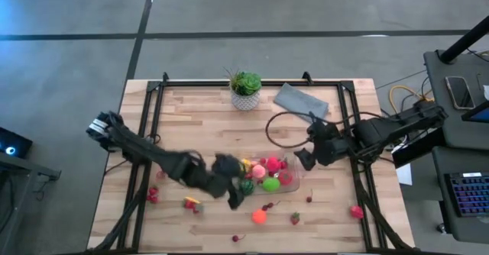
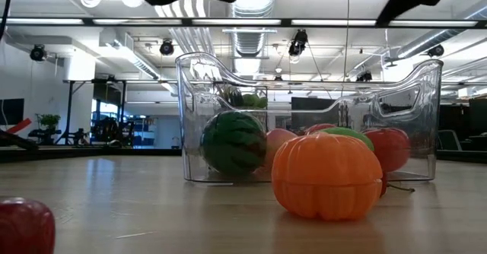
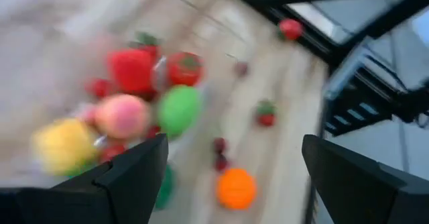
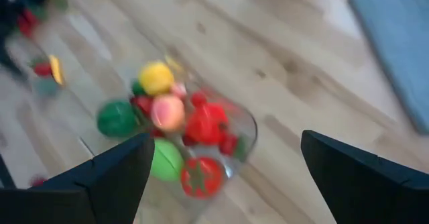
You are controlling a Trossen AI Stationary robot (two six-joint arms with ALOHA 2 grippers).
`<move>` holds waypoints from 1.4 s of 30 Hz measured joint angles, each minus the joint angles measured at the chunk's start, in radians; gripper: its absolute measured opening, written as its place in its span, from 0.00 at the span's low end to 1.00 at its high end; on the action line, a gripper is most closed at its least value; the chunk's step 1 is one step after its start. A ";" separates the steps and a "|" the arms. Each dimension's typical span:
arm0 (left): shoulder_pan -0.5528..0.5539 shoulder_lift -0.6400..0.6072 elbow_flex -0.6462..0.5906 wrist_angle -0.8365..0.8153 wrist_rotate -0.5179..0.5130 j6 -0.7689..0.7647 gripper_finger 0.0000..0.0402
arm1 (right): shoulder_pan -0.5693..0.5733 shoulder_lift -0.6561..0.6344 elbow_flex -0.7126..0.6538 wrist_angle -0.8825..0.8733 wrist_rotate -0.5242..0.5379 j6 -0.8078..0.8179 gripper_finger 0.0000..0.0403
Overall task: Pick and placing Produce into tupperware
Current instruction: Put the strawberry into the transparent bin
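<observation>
Both jaws stand wide and empty. The tupperware [image 1: 269, 177] lies between left gripper [image 1: 234, 198] and right gripper [image 1: 304, 160]; drop the left squarely over the orange fruit [image 1: 260, 216] nearby, fingers straddling it

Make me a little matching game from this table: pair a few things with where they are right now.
Things:
1. round orange toy fruit
2. striped green toy melon
3. folded grey cloth
4. green potted plant in a white pot

Places:
A. inside the clear plastic tupperware
B. bare wood, just outside the tupperware
C. far edge of the table, near the middle
D. right of the plant

Pairs: 1-B, 2-A, 3-D, 4-C
</observation>
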 joint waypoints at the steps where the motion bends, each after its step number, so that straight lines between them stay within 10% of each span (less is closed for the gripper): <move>1: 0.019 -0.024 -0.004 -0.043 0.001 0.011 0.82 | 0.000 0.004 -0.010 -0.004 -0.018 -0.007 0.91; 19: 0.337 -0.264 -0.337 -0.469 0.459 0.146 0.82 | -0.176 -0.008 -0.276 0.252 -0.230 -0.158 0.91; 28: 0.343 -0.182 -0.297 -0.822 0.618 0.129 0.82 | -0.364 -0.009 -0.232 0.278 -0.280 -0.376 0.91; 42: 0.292 0.062 -0.299 -0.999 0.637 0.391 0.82 | -0.465 -0.008 -0.216 0.357 -0.326 -0.299 0.91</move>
